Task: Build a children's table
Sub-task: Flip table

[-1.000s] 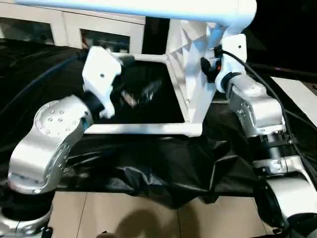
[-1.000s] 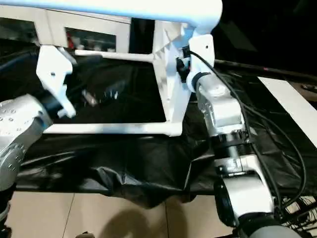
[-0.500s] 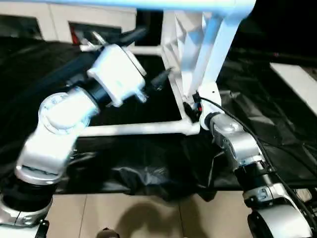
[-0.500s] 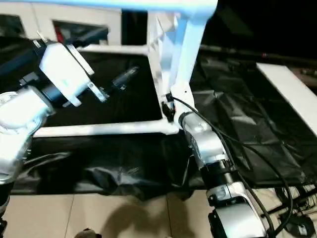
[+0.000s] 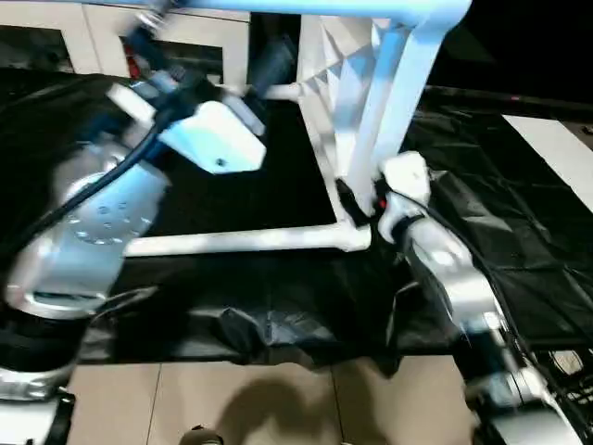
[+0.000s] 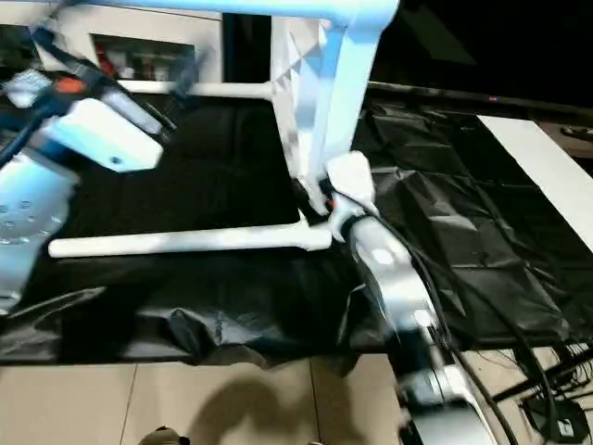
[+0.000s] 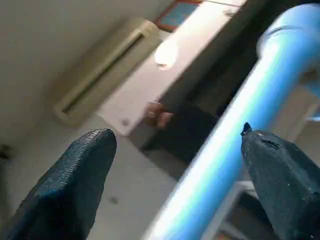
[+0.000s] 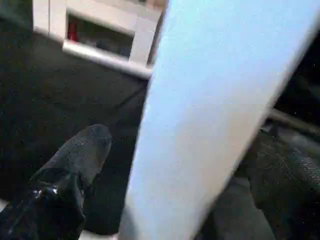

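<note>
The white children's table lies on its side on a black sheet, its ribbed underside (image 5: 341, 69) facing left and the near edge of its top (image 5: 394, 102) standing upright. One leg (image 5: 306, 7) runs across overhead. Another leg (image 5: 241, 243) rests on the sheet, and a third (image 5: 283, 91) shows behind. My right gripper (image 5: 357, 199) is at the lower near corner; its fingers (image 8: 75, 165) stand open either side of the white edge (image 8: 210, 125). My left gripper (image 7: 175, 140) is raised and open, just below the overhead leg (image 7: 225, 145).
A white cabinet with glass doors (image 5: 56, 37) stands behind. The black sheet (image 5: 278, 306) hangs over the front edge above a tiled floor (image 5: 278, 408). A white board (image 5: 556, 148) lies at the right, with cables (image 6: 556, 408) on the floor below it.
My right gripper dropped from partway up the table's near edge to its lower near corner. My left arm swung its gripper upward toward the overhead leg. The camera also shifted.
</note>
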Robot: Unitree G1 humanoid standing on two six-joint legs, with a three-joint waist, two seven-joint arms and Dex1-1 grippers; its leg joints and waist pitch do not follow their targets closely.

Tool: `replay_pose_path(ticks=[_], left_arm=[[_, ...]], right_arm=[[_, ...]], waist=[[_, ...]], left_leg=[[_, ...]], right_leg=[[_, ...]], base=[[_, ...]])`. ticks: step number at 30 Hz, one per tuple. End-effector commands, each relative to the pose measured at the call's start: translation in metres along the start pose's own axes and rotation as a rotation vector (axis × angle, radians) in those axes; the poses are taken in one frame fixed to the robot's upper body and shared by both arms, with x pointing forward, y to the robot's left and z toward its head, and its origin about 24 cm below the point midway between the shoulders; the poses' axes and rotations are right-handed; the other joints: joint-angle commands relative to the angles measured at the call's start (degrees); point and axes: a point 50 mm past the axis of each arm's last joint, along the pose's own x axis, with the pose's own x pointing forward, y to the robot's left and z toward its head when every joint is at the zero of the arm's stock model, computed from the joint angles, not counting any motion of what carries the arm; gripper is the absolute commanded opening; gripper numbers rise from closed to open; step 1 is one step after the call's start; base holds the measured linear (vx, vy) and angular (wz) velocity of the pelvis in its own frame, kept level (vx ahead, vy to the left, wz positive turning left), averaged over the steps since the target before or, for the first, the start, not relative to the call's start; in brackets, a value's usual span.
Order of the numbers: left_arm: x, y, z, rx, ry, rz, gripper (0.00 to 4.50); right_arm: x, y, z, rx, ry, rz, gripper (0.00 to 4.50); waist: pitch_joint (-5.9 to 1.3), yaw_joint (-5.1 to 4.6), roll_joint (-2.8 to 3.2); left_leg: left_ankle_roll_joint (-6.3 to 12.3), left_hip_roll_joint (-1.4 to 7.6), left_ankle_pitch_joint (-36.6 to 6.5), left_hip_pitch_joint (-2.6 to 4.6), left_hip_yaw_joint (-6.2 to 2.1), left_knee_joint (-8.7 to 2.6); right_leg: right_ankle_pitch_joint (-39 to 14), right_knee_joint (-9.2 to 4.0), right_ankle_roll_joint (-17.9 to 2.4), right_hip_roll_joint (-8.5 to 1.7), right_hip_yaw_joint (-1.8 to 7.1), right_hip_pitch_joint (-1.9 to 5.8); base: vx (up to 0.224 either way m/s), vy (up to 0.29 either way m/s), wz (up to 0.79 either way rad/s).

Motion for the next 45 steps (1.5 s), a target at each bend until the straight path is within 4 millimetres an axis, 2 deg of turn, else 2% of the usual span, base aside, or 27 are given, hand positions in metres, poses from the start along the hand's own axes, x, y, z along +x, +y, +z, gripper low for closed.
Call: replay_pose_path(ticks=[1, 4, 9, 13, 16, 17, 19, 20, 21, 22, 25, 26, 28, 30, 31, 32, 34, 36, 38, 45], left_arm=[[0.003, 0.003, -0.002, 0.056, -0.015, 0.015, 4.50], [0.002, 0.000, -0.011, 0.098, 0.002, -0.014, 4.50], [0.004, -0.008, -0.022, 0.107, 0.024, -0.069, 4.50], [0.005, -0.025, -0.040, 0.133, 0.070, -0.185, 4.50], [0.008, -0.023, -0.049, 0.123, 0.124, -0.170, 4.50], [0.010, -0.021, -0.052, 0.135, 0.136, -0.158, 4.50], [0.014, -0.015, -0.059, 0.171, 0.169, -0.118, 4.50], [0.015, -0.013, -0.061, 0.180, 0.179, -0.102, 4.50], [0.015, -0.011, -0.063, 0.181, 0.193, -0.086, 4.50], [0.016, -0.009, -0.065, 0.187, 0.203, -0.071, 4.50], [0.018, -0.002, -0.068, 0.201, 0.206, -0.024, 4.50], [0.020, 0.004, -0.071, 0.225, 0.213, -0.002, 4.50], [0.020, 0.005, -0.072, 0.226, 0.214, 0.002, 4.50], [0.021, 0.006, -0.074, 0.210, 0.219, 0.000, 4.50], [0.021, 0.005, -0.074, 0.205, 0.219, -0.004, 4.31], [0.021, 0.005, -0.075, 0.190, 0.220, -0.002, 4.20], [0.020, 0.004, -0.075, 0.188, 0.224, -0.001, 4.09], [0.019, 0.005, -0.076, 0.185, 0.227, 0.006, 4.00], [0.019, 0.005, -0.077, 0.191, 0.229, 0.009, 3.71], [0.019, 0.006, -0.078, 0.190, 0.227, 0.009, 3.24]], right_arm=[[-0.004, -0.010, 0.009, 0.004, -0.076, -0.048, 4.43], [-0.006, -0.008, 0.011, 0.016, -0.122, -0.025, 4.43], [-0.005, -0.003, 0.015, 0.028, -0.156, 0.009, 4.43], [-0.004, 0.001, 0.015, 0.024, -0.174, 0.017, 4.43], [-0.004, 0.001, 0.015, 0.029, -0.180, 0.018, 4.43], [-0.004, 0.002, 0.016, 0.029, -0.183, 0.020, 4.43], [-0.004, 0.004, 0.017, 0.033, -0.196, 0.028, 4.43], [-0.004, 0.004, 0.017, 0.035, -0.197, 0.032, 4.43], [-0.004, 0.005, 0.017, 0.035, -0.197, 0.035, 4.43], [-0.004, 0.005, 0.017, 0.037, -0.197, 0.037, 4.43], [-0.005, 0.005, 0.016, 0.041, -0.198, 0.041, 4.43], [-0.005, 0.006, 0.014, 0.043, -0.194, 0.040, 4.43], [-0.005, 0.006, 0.014, 0.043, -0.193, 0.040, 4.43], [-0.003, 0.007, 0.012, 0.041, -0.182, 0.034, 4.43], [-0.003, 0.007, 0.012, 0.039, -0.178, 0.031, 4.48], [-0.002, 0.007, 0.011, 0.037, -0.174, 0.030, 4.50], [0.000, 0.008, 0.010, 0.035, -0.163, 0.021, 4.18], [0.002, 0.008, 0.009, 0.039, -0.155, 0.016, 4.06], [0.004, 0.008, 0.007, 0.038, -0.139, 0.010, 3.76], [0.014, -0.001, -0.001, 0.061, -0.069, -0.058, 3.18]], waist=[[-3.49, 0.19, 1.58], [-3.44, 0.14, 1.63], [-3.63, 0.25, 1.70], [-3.66, 0.54, 1.74], [-3.87, 0.56, 1.84], [-3.79, 0.53, 1.73], [-3.73, 0.58, 2.02], [-3.72, 0.60, 1.86], [-3.68, 0.60, 2.15], [-3.69, 0.57, 2.06], [-3.80, 0.62, 2.12], [-3.82, 0.69, 2.31], [-3.76, 0.65, 2.20], [-3.72, 0.68, 2.49], [-3.71, 0.66, 2.38], [-3.68, 0.71, 2.56], [-3.72, 0.75, 2.53], [-3.76, 0.69, 2.53], [-3.79, 0.72, 2.50], [-3.83, 0.89, 2.59]], left_leg=[[-4.66, -0.09, -15.8, 1.72, 0.31, -3.96], [-4.45, -0.12, -17.1, 1.68, 0.16, -4.06], [-4.12, -0.17, -16.5, 1.68, 0.13, -4.06], [-4.03, -0.26, -16.3, 1.75, 0.17, -4.02], [-4.17, -0.19, -14.1, 1.67, 0.11, -3.98], [-4.00, -0.24, -14.0, 1.75, 0.22, -3.94], [-3.99, -0.28, -14.6, 1.78, 0.20, -3.93], [-3.91, -0.26, -14.9, 1.81, 0.19, -3.94], [-3.94, -0.28, -15.1, 1.81, 0.18, -3.97], [-3.97, -0.23, -15.3, 1.81, 0.14, -3.99], [-3.88, -0.26, -14.6, 1.80, 0.12, -3.92], [-3.81, -0.27, -13.9, 1.77, 0.09, -3.90], [-3.80, -0.29, -14.2, 1.82, 0.11, -3.92], [-3.96, -0.28, -14.7, 1.85, 0.08, -3.94], [-3.96, -0.32, -14.8, 1.81, 0.08, -3.94], [-4.12, -0.28, -15.6, 1.88, 0.04, -4.00], [-4.32, -0.28, -16.1, 1.90, 0.01, -4.01], [-4.28, -0.27, -15.8, 1.83, 0.00, -4.01], [-4.22, -0.27, -15.2, 1.81, 0.00, -3.98], [-4.19, -0.31, -14.3, 1.92, 0.15, -3.82]], right_leg=[[-8.1, -4.23, -5.3, -2.20, 1.93, 2.16], [-9.4, -4.26, -5.4, -2.14, 1.92, 2.00], [-7.1, -4.07, -6.5, -2.15, 1.96, 2.05], [-6.9, -4.08, -6.5, -2.17, 2.02, 1.99], [-3.7, -3.62, -7.2, -2.24, 2.02, 2.31], [-3.3, -3.70, -7.4, -2.11, 2.02, 2.16], [-3.6, -3.66, -7.6, -2.22, 2.06, 2.23], [-4.4, -3.77, -7.5, -2.27, 2.05, 2.28], [-4.6, -3.76, -7.5, -2.24, 2.07, 2.21], [-4.6, -3.80, -7.6, -2.25, 2.06, 2.23], [-3.3, -3.71, -7.8, -2.22, 2.04, 2.34], [-2.2, -3.56, -8.1, -2.20, 2.01, 2.40], [-2.4, -3.63, -8.1, -2.18, 1.99, 2.38], [-2.7, -3.70, -8.3, -2.25, 2.03, 2.34], [-2.9, -3.71, -8.3, -2.22, 2.01, 2.37], [-3.8, -3.75, -8.3, -2.28, 2.02, 2.30], [-4.0, -3.77, -8.5, -2.33, 2.00, 2.27], [-3.7, -3.68, -8.8, -2.34, 2.00, 2.31], [-3.1, -3.60, -8.9, -2.35, 1.97, 2.41], [-1.7, -3.44, -9.2, -2.32, 2.01, 2.42]], base=[[0.000, 0.000, 0.00], [0.000, 0.000, 0.00], [0.000, 0.000, 0.00], [0.000, 0.000, 0.00], [0.000, 0.000, 0.00], [0.000, 0.000, 0.00], [0.000, 0.000, 0.00], [0.000, 0.000, 0.00], [0.000, 0.000, 0.00], [0.000, 0.000, 0.00], [0.000, 0.000, 0.00], [0.000, 0.000, 0.00], [0.000, 0.000, 0.00], [0.000, 0.000, 0.00], [0.000, 0.000, 0.00], [0.000, 0.000, 0.00], [0.000, 0.000, 0.00], [0.000, 0.000, 0.00], [0.000, 0.000, 0.00], [0.000, 0.000, 0.00]])
